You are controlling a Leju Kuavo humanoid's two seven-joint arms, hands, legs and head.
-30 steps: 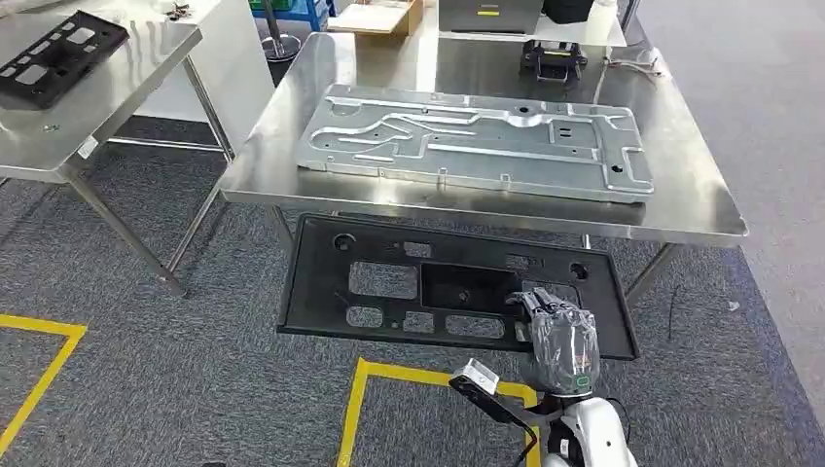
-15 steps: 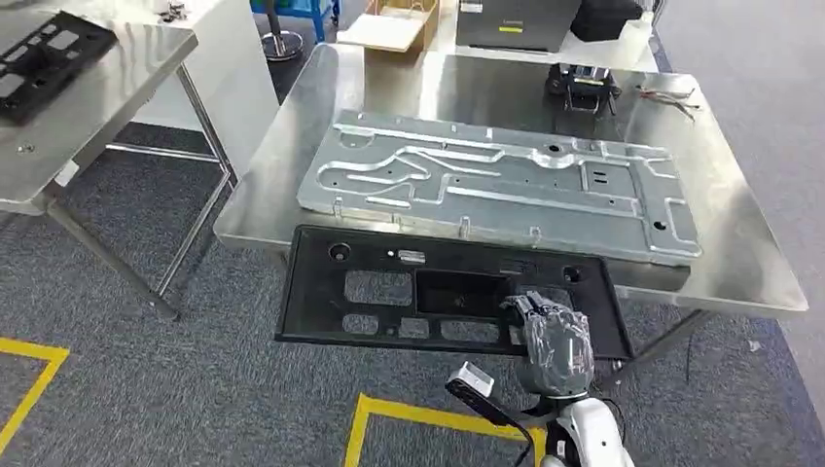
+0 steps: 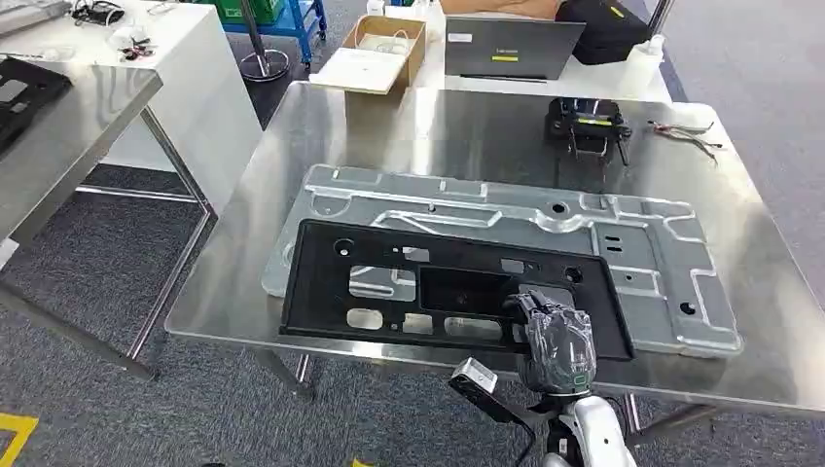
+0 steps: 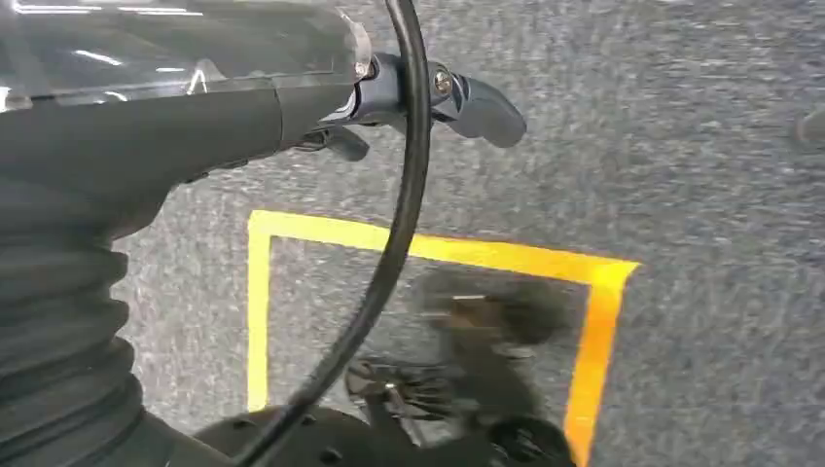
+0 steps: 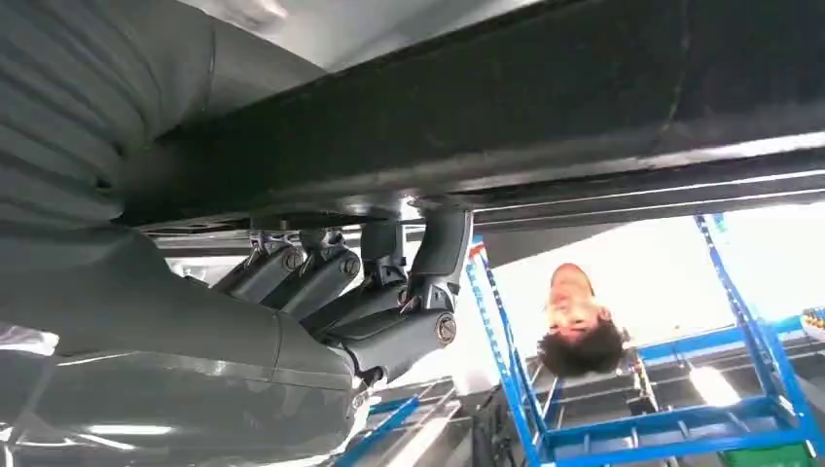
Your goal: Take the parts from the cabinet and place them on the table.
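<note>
Right hand: the right hand [image 3: 556, 342] grips the near long edge of the flat black plastic frame panel with rectangular cut-outs [image 3: 389, 282]; in the right wrist view the dark fingers [image 5: 389, 292] curl up against the panel's underside [image 5: 545, 107], so the part is pinched at its rim.

Left hand: the left hand [image 4: 428, 97] hangs over grey carpet and a yellow floor marking [image 4: 428, 251]; one dark fingertip shows, nothing appears to be in it, but I cannot tell whether the fingers are spread or curled.

Carried part: the black panel reaches out ahead and to the left of the right hand, held roughly level, now over the brushed steel table [image 3: 778, 321] and over the large silver stamped sheet-metal plate [image 3: 671, 272] lying there. Whether it touches the plate I cannot tell.

What changed: a second ago the panel was short of the table's near edge, over carpet, with the yellow floor marking visible below the hand; half a second ago its far edge reached the table's rim. The whole view has shifted too, so the robot has stepped forward; the panel has kept its place against the hand.

Meaning for the task: carrying seems nearly done; lowering and release remain.

Risk: a one-edge grip could let the far end sag or snag on the plate's raised ribs.

Beyond the hand: a small black clamp-like device [image 3: 587, 122] and an open cardboard box [image 3: 375, 53] sit at the far side.
</note>
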